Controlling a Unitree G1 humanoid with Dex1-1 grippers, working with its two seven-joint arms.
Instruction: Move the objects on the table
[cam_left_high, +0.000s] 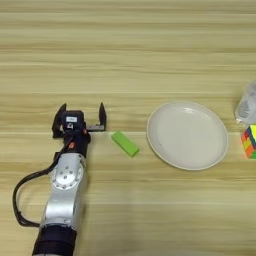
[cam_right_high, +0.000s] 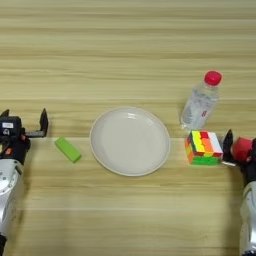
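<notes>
A flat bright-green block (cam_left_high: 125, 143) lies on the table (cam_left_high: 128, 55), just left of the white plate. My left gripper (cam_left_high: 81, 112) stands open a little to the left of the block, fingers pointing away from me, with nothing between them. A multicoloured cube (cam_right_high: 203, 147) rests to the right of the plate. At the right edge, my right gripper (cam_right_high: 241, 151) holds a small red block (cam_right_high: 242, 147) between its black fingers, close beside the cube.
A round white plate (cam_right_high: 130, 141) sits mid-table with nothing on it. A clear plastic bottle (cam_right_high: 201, 105) with a red cap stands just behind the cube. A black cable loops beside my left forearm (cam_left_high: 65, 200).
</notes>
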